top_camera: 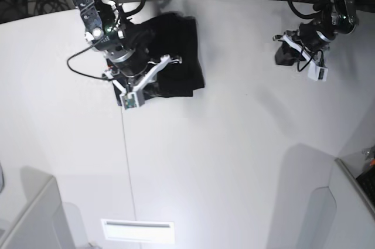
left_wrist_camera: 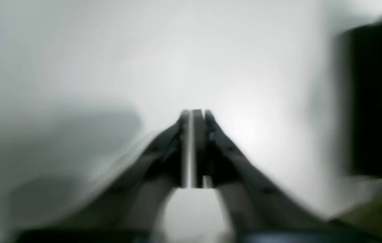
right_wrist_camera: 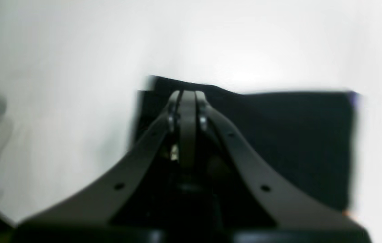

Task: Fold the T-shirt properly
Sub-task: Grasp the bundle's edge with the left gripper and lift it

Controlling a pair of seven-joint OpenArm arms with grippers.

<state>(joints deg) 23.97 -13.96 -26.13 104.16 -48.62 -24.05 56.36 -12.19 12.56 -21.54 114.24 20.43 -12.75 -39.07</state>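
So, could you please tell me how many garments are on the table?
1: a black cloth T-shirt, folded, lies at the table's far side, partly under the right arm. Nothing else shows.

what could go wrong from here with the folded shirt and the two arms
1. The right tool sits shut high over the folded T-shirt; if it comes down and slides while catching cloth, it could drag the top layer and undo the fold.
2. The T-shirt lies near the far edge of the table, so a push that way might shove it off.
3. The left tool is far from the T-shirt over bare table, so it probably cannot steady the cloth quickly.
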